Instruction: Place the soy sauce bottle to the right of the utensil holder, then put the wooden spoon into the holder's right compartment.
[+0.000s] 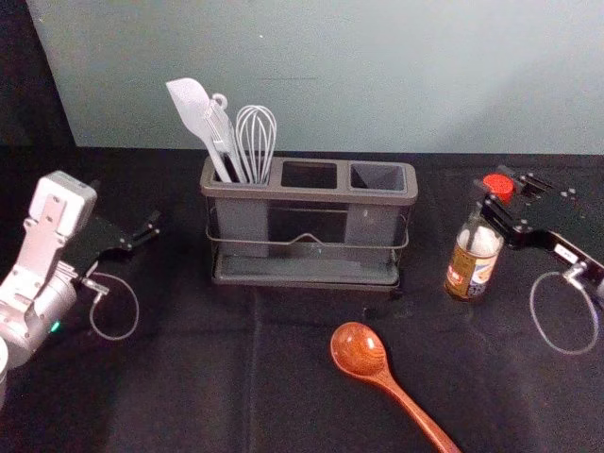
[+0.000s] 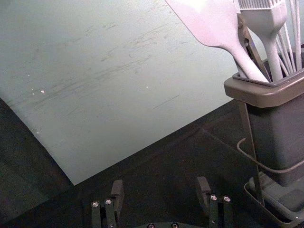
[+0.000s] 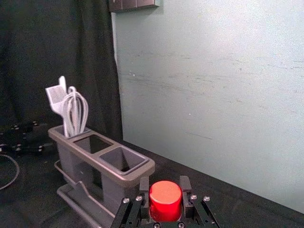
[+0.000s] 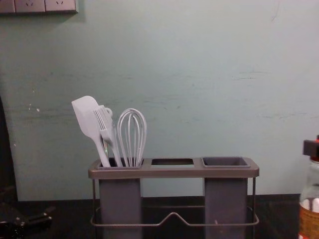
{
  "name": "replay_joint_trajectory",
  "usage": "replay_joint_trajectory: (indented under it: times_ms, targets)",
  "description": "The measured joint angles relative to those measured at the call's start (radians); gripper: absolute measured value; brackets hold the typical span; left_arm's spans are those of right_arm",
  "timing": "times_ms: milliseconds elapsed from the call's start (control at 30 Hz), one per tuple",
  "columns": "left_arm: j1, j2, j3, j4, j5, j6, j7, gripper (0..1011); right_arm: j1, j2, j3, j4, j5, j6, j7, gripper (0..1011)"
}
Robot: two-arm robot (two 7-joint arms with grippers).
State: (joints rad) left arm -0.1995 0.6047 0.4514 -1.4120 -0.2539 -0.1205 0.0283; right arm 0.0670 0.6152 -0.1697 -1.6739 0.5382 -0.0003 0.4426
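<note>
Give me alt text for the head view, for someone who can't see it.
The right gripper grips a red-capped soy sauce bottle to the right of a three-compartment utensil holder. A wooden spoon lies in front of the holder, whose left compartment carries a spatula and a whisk. The left gripper hovers to the holder's left.

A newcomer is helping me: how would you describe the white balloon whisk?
Find the long grey utensil holder. In its left compartment, the whisk stands rightmost. Its cage of thin loops sets it apart from the white flat-bladed spatula and white bristled brush.
</note>
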Motion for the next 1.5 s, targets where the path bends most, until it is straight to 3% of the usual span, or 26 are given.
replay_joint_trajectory:
  times_ms: [400, 733, 1333, 1500]
  targets:
    - [0.000, 0.000, 0.000, 0.000, 0.000, 0.000, 0.000, 1005, 0.121, -0.097, -0.059, 0.121, -0.039, 0.027, -0.042, 385]
    - [0.000, 0.000, 0.000, 0.000, 0.000, 0.000, 0.000, 1005, 0.180, -0.159, -0.078, 0.187, -0.059, 0.036, -0.069, 385]
    - [0.000, 0.000, 0.000, 0.000, 0.000, 0.000, 0.000, 1005, 0.199, -0.200, -0.081, 0.224, -0.073, 0.027, -0.072, 385]
    - [0.000, 0.000, 0.000, 0.000, 0.000, 0.000, 0.000, 1005, 0.197, -0.205, -0.079, 0.224, -0.073, 0.024, -0.071, 537]
